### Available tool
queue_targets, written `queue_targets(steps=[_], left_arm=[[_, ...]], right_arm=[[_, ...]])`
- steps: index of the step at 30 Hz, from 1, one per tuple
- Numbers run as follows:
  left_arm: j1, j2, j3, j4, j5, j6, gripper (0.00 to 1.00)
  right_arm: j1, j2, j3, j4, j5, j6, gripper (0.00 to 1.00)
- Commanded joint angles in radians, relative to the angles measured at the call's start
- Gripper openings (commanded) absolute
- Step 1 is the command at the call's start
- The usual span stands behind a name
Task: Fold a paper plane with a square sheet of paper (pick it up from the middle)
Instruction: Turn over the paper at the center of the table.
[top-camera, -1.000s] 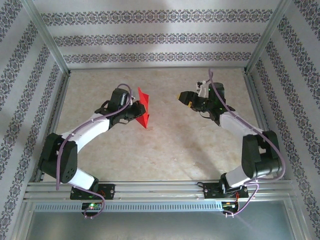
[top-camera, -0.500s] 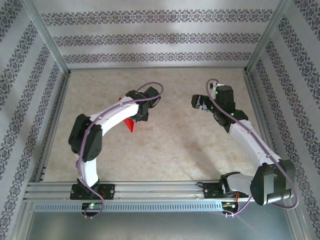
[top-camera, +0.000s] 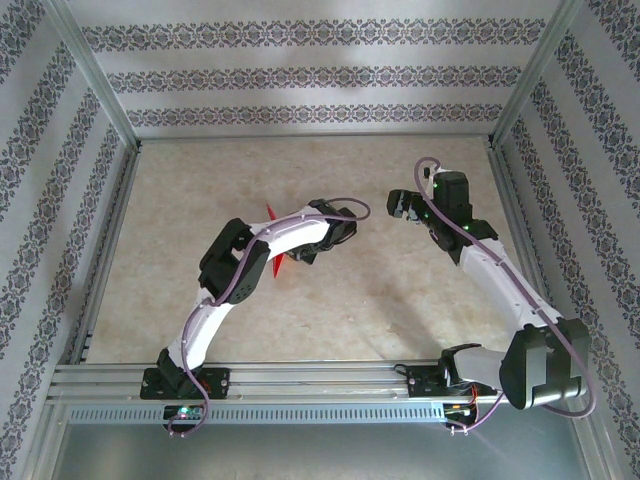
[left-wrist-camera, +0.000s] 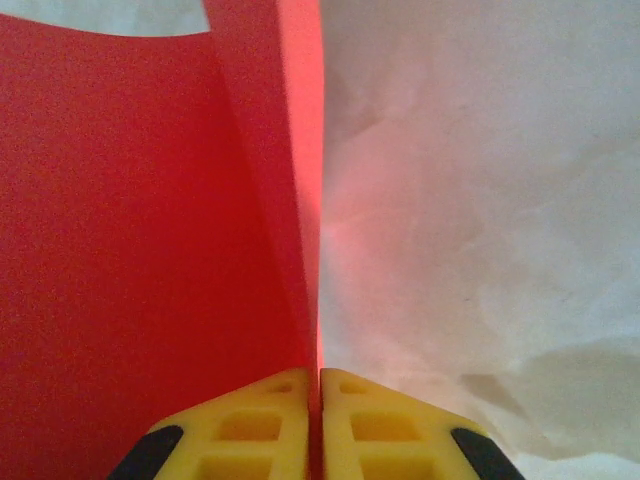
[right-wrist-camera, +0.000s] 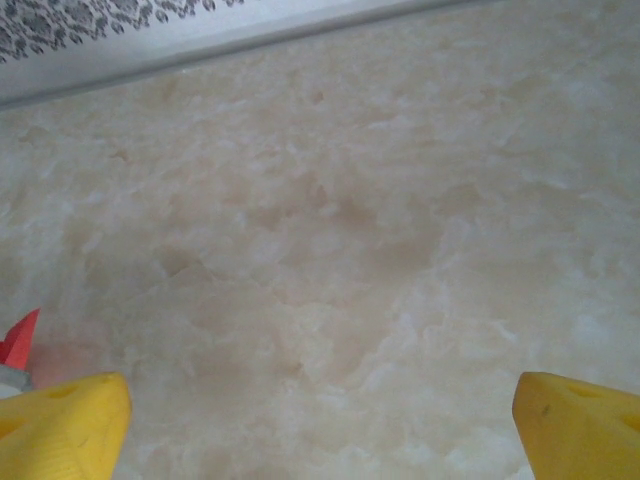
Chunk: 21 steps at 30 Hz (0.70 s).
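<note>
Since a moment ago the left arm has tucked its elbow in and lowered the red paper (top-camera: 274, 264) toward the bench (top-camera: 200, 200) just left of its middle, while the right arm has stretched out and spread its jaws. From its wrist view, the left end effector (left-wrist-camera: 320, 375) is pinched fully together on a creased edge of the paper, whose layers rise away from the fingers. I'd guess the tight grip keeps the fold from springing open in transit. Whether the paper touches the bench I cannot tell. The right end effector (top-camera: 400, 205) hovers nearer the right edge, gaping wide with nothing in it. It faces the paper, probably waiting to take another edge for the next crease.
</note>
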Motion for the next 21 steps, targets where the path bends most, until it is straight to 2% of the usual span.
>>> queue_targets(steps=[1,8,13,21], left_arm=[[-0.015,0.022,0.025,-0.023,0.028,-0.014,0.11],[-0.036,0.061,0.036,-0.012,0.076,-0.017,0.14],[-0.042,0.052,0.053,-0.005,0.100,-0.022,0.22],[-0.074,0.003,0.093,0.038,0.227,-0.047,0.32]], right_arm=[[-0.014,0.016,0.020,-0.030,-0.034,0.015,0.98],[-0.014,0.015,0.016,-0.018,-0.058,0.007,0.98],[-0.014,0.028,0.016,-0.015,-0.064,0.019,0.98],[-0.020,0.032,0.016,-0.009,-0.066,0.043,0.98]])
